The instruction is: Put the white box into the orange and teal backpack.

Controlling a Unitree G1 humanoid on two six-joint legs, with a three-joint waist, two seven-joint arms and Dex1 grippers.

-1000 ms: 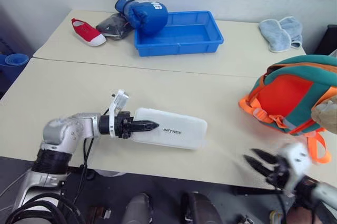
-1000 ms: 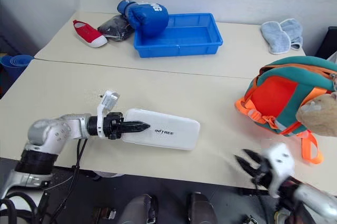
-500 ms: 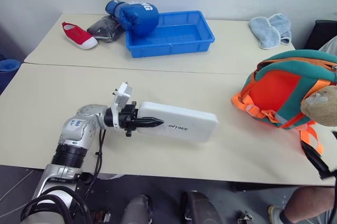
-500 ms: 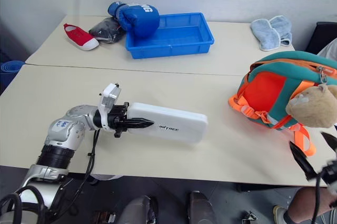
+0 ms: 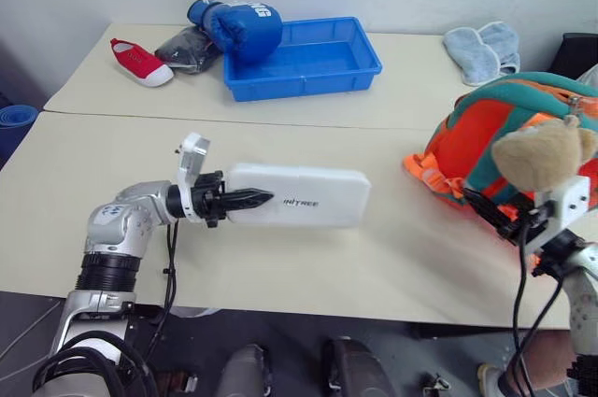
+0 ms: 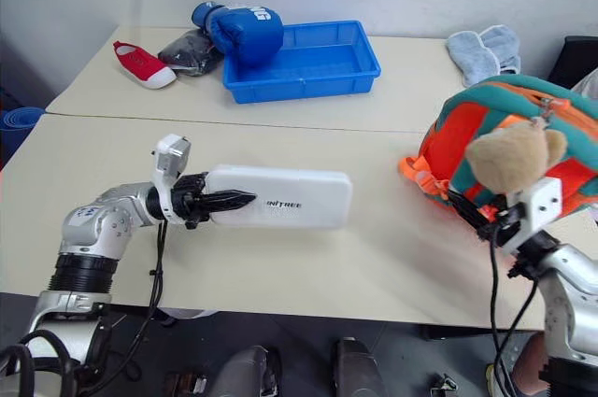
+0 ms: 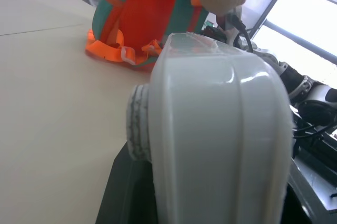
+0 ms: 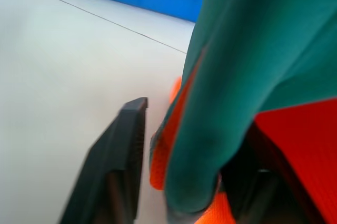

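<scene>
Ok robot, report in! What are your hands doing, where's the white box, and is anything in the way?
Left gripper shut on white box. Right gripper at orange and teal backpack, fingers astride its edge. Table between bare.

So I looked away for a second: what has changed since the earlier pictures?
The right pincer came up from below the table edge and is closing on the orange and teal backpack, which now stands more upright. The left pincer keeps its grip on the white box, held slightly higher. The blue tray stayed put.
</scene>
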